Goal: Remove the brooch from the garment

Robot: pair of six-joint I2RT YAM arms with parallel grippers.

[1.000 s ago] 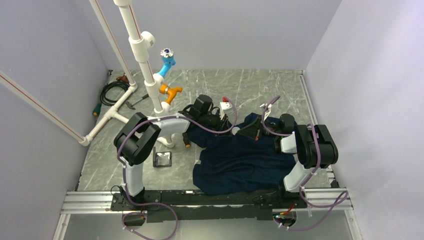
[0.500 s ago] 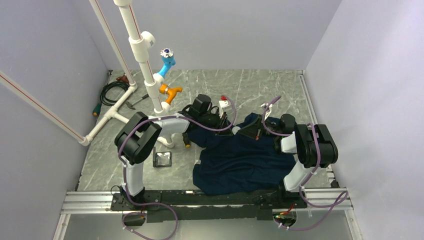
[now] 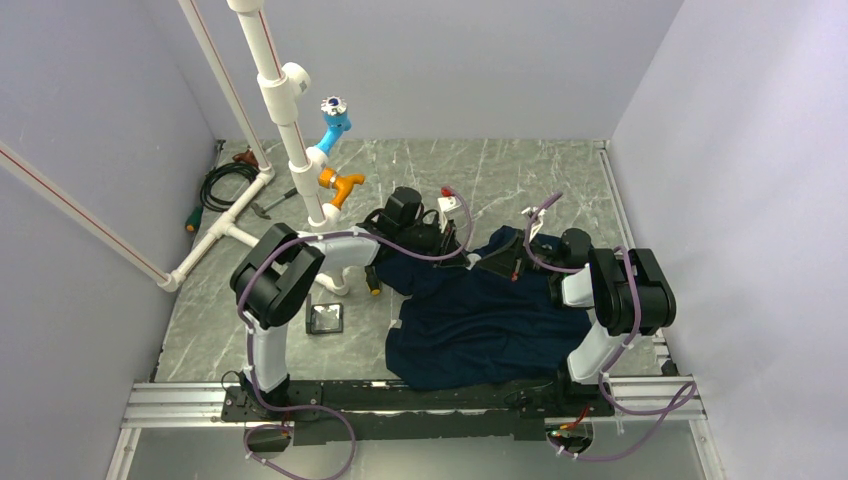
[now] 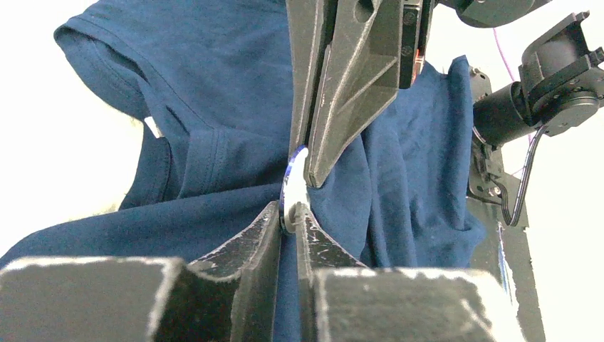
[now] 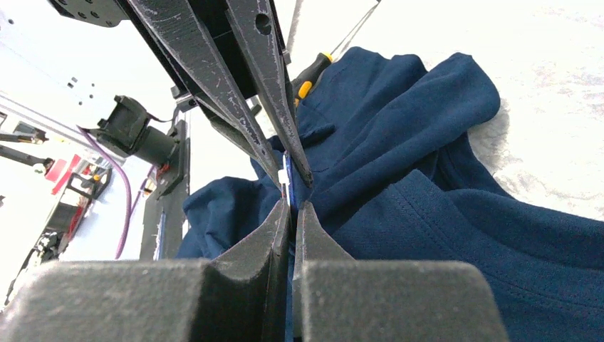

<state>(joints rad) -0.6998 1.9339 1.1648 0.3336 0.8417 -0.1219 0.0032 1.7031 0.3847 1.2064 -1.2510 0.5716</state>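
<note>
The garment (image 3: 480, 320), a dark navy T-shirt, lies crumpled between the two arms and fills both wrist views (image 4: 199, 92) (image 5: 441, 214). The brooch (image 4: 291, 187) shows edge-on in the left wrist view as a thin pale blue disc held between the two grippers' fingertips above the cloth. My left gripper (image 4: 288, 214) is shut on the brooch's lower edge. My right gripper (image 5: 288, 203) comes from the opposite side and is shut on the brooch's other edge. The two sets of fingertips meet tip to tip (image 3: 472, 258). In the top view the brooch shows as a small white spot between the fingertips.
White pipes (image 3: 290, 130) stand at the back left with a light-blue fitting (image 3: 335, 120) and an orange one (image 3: 340, 183). A screwdriver (image 5: 310, 75) lies by the shirt's left edge. A small black square (image 3: 325, 318) lies near the left arm. A cable coil (image 3: 225, 180) lies far left.
The left wrist has shifted slightly, its white connector moving a little away from the arms. Both grippers stay pinched on the brooch above the shirt.
</note>
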